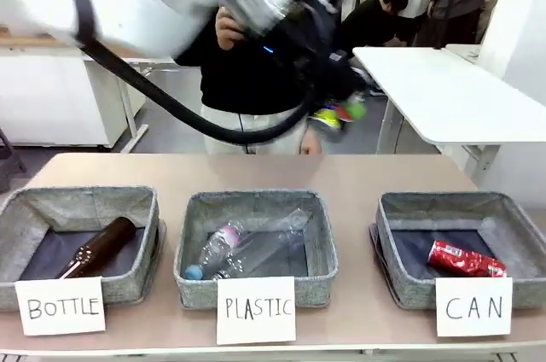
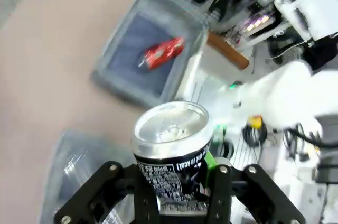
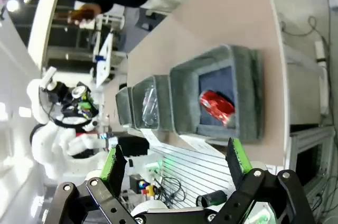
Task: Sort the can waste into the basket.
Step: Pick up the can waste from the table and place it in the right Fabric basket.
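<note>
My left gripper (image 2: 175,182) is shut on the silver and dark blue can (image 2: 171,147), held top-up between the green pads. In the front view this gripper (image 1: 339,114) hangs blurred above the table's far edge, in front of the person. The dented red can (image 1: 465,259) lies in the grey basket (image 1: 401,234) behind the "CAN" card (image 1: 473,306), at the right. The left wrist view looks down on that basket (image 2: 119,78) and the red can (image 2: 161,52). My right gripper (image 3: 175,160) stands open and holds nothing, off the basket's (image 3: 248,94) outer side, with the red can (image 3: 216,105) inside.
The "PLASTIC" basket (image 1: 196,247) in the middle holds clear bottles, and the "BOTTLE" basket (image 1: 26,225) at the left holds a brown bottle (image 1: 98,247). A person in a dark top (image 1: 247,72) stands at the far side. A white table (image 1: 452,97) stands behind at the right.
</note>
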Controlling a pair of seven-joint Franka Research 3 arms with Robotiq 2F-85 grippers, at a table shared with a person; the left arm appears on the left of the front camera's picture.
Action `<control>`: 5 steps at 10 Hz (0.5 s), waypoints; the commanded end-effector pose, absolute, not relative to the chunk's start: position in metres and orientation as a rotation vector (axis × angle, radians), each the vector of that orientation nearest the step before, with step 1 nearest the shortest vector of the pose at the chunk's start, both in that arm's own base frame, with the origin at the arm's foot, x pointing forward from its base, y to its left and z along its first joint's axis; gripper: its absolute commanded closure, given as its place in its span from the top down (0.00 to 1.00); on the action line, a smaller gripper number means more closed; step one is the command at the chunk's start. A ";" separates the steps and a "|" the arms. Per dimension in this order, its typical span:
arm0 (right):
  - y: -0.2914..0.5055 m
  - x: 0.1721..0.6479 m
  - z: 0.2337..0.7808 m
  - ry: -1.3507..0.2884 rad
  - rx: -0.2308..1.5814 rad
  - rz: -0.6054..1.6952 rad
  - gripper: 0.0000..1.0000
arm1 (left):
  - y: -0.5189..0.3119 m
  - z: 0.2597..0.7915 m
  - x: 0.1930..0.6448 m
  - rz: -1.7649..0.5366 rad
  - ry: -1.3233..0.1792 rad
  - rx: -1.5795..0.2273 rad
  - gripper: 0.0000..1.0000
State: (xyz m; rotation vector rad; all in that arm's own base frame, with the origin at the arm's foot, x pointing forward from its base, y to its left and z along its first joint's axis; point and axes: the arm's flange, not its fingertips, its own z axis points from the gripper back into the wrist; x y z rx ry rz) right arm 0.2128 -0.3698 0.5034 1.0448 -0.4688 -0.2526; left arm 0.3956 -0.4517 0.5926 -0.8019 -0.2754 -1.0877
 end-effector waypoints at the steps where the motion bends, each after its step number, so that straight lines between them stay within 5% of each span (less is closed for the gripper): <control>1: -0.359 0.217 0.462 -0.434 1.086 -0.251 1.00 | -0.511 0.557 0.360 -1.117 -0.353 -0.896 0.23; 3: -0.370 0.213 0.503 -0.469 1.045 -0.253 1.00 | -0.575 0.513 0.327 -1.138 -0.338 -0.847 0.23; 5: -0.370 0.213 0.503 -0.469 1.045 -0.253 1.00 | -0.536 0.555 0.343 -1.115 -0.325 -0.877 0.23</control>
